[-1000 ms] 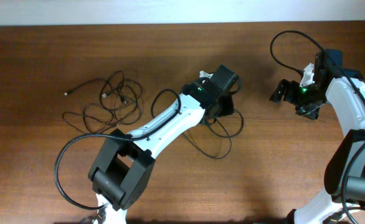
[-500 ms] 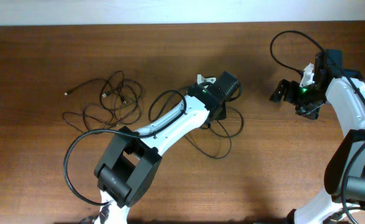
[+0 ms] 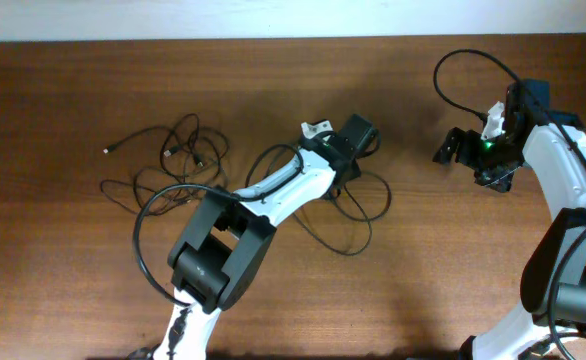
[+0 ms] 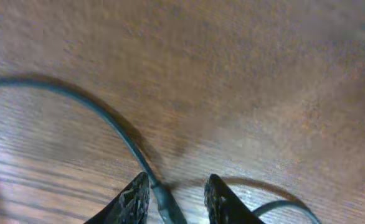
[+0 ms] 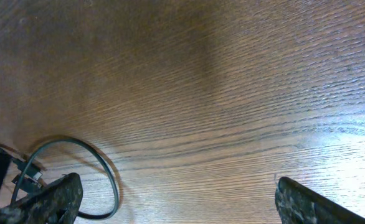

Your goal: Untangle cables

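Straddling a cable [image 4: 115, 129] run toward the frame's upper left, the left gripper [image 4: 175, 190] was found part-open (nothing pinched yet); the right gripper [image 5: 182, 199], spread wide, was seen farther off.

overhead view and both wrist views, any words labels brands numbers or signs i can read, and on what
No text can be read in any view.
table and cables: no print shows.
left arm's white piece and right arm's white piece: too small to tell any print.
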### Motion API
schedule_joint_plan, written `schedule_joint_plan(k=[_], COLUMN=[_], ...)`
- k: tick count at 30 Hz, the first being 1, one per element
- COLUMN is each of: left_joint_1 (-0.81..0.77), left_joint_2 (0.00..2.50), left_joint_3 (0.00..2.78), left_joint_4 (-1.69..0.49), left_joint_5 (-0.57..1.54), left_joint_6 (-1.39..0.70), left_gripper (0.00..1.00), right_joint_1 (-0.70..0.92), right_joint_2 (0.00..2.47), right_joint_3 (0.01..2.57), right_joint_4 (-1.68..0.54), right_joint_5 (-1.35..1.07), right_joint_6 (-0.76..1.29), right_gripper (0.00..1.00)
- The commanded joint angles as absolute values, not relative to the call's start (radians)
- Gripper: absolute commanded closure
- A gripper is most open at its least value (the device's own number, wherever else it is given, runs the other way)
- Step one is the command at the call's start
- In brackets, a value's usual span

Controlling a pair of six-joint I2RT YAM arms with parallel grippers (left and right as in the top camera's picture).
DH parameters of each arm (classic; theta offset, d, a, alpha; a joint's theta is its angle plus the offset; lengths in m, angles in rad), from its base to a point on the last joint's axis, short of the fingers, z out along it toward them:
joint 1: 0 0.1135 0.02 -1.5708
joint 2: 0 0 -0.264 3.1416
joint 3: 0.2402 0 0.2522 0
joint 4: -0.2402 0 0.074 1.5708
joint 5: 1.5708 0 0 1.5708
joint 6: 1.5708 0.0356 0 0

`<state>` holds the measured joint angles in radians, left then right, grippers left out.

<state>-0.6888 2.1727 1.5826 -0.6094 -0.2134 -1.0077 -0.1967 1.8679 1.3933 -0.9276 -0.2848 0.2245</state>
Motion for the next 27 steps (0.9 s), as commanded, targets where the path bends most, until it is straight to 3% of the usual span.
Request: schedule_joint_plan(k=[1, 7, 11, 16, 19, 21, 25, 27], left_joint_1=[-0.691, -0.673, -0.642, -0.660, -0.687, -0.694, -0.703, -0.711], left_joint_2=[2.236, 2.238, 2.236, 2.263, 2.292, 2.292, 2.292, 2.292], left_joint_3=[1.591, 1.636, 1.835, 1.850, 1.850, 1.850, 1.847, 1.847], left_joint_4=[-0.606, -0.607, -0.779, -0.984, -1.021, -1.031, -1.058, -1.058], left_joint_5=[-0.158, -0.099, 0.036, 0.056, 0.133, 0.139, 0.138, 0.134], left_joint_6=[-1.061, -0.992, -0.857, -0.846, -0.727, -0.708, -0.709, -0.709], left_gripper=[0.72, 0.98, 0.95, 0.96, 0.94, 0.86, 0.83, 0.75], right_joint_1=[-0.197, -0.197, -0.197, -0.197, -0.197, -0.197, -0.197, -0.197], right_joint_2=[1.873, 1.873, 1.873, 1.873, 1.873, 1.873, 1.873, 1.873], right_joint_3=[1.391, 1.391, 1.391, 1.391, 1.391, 1.391, 1.391, 1.391], right_joint_4=[-0.927, -0.927, -0.928, -0.927, -0.928, -0.928, -0.928, -0.928], right_joint_5=[-0.276, -0.275, -0.275, -0.275, -0.276, -0.276, -0.276, -0.275], right_joint_6=[0.217, 0.217, 0.217, 0.217, 0.217, 0.217, 0.217, 0.217], right_gripper=[0.02, 0.02, 0.02, 0.02, 0.02, 0.01, 0.02, 0.02])
